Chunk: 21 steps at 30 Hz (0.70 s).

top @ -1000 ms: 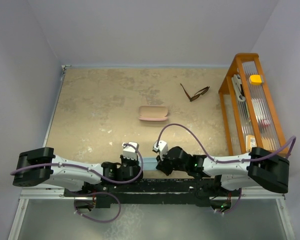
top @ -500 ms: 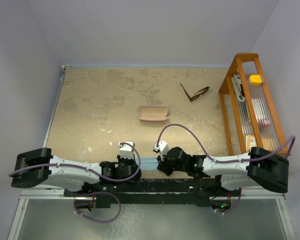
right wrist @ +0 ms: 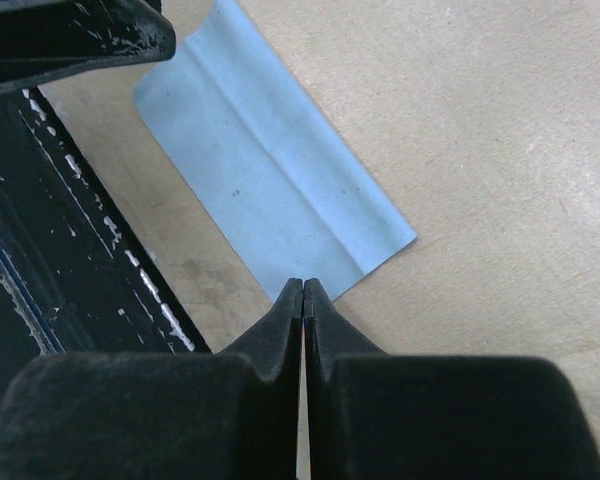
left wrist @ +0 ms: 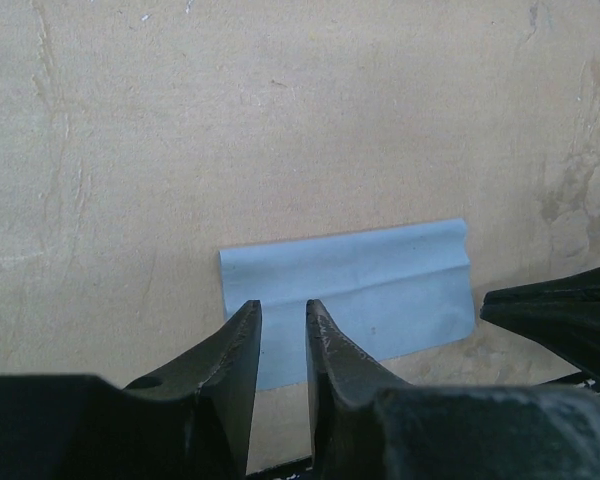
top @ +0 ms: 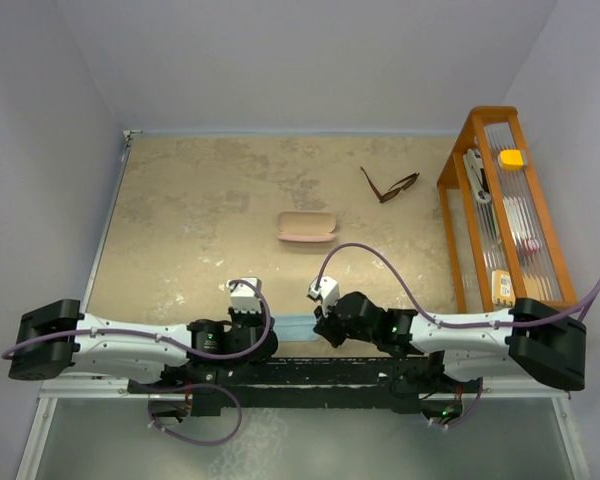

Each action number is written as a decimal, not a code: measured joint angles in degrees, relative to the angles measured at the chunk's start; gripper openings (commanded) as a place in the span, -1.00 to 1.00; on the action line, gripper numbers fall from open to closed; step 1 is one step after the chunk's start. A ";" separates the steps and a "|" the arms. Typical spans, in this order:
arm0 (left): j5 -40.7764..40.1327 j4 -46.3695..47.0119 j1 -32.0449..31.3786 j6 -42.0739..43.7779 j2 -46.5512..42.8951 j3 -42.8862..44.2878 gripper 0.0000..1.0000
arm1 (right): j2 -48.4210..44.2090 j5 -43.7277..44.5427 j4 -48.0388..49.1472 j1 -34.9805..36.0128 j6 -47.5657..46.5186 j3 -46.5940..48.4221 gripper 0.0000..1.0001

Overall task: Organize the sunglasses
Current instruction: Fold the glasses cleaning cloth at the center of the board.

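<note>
Looks like step one is barely underway. The sunglasses (top: 390,186) sit with temples unfolded at the far right of the tabletop (top: 195,200), near the wooden rack (top: 458,152) but not touching it, and well apart from both arms. The pink case (top: 308,226) lies mid-table and looks open.

Both arms are hunched over the light blue cloth (left wrist: 380,285) at the near edge. The left fingers (left wrist: 238,345) are parted just a crack over its near-left corner, with nothing between them. The right fingers (right wrist: 280,330) are pressed together, empty, at the cloth's other end.

My guess is the cloth gets pinched first, so the left has to drop onto that edge and close. It's tight there by the black base rail (right wrist: 70,230), but there's loads of open room farther out.
</note>
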 measured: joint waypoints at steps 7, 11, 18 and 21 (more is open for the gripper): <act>1.53 -3.48 0.33 -2.47 5.99 3.89 -0.46 | 2.45 -0.35 0.98 0.07 -0.46 1.11 -1.00; 2.14 -5.40 0.33 -3.85 6.93 5.44 -0.45 | 2.45 -0.76 2.95 0.09 -0.44 1.09 -1.00; 3.15 -7.15 0.46 -5.53 6.97 5.51 -0.45 | 5.09 -2.54 5.20 0.09 -0.24 1.09 -1.00; 3.26 -7.21 0.59 -6.23 6.93 5.18 -0.43 | 5.97 -3.19 5.18 0.09 -0.11 1.09 -1.00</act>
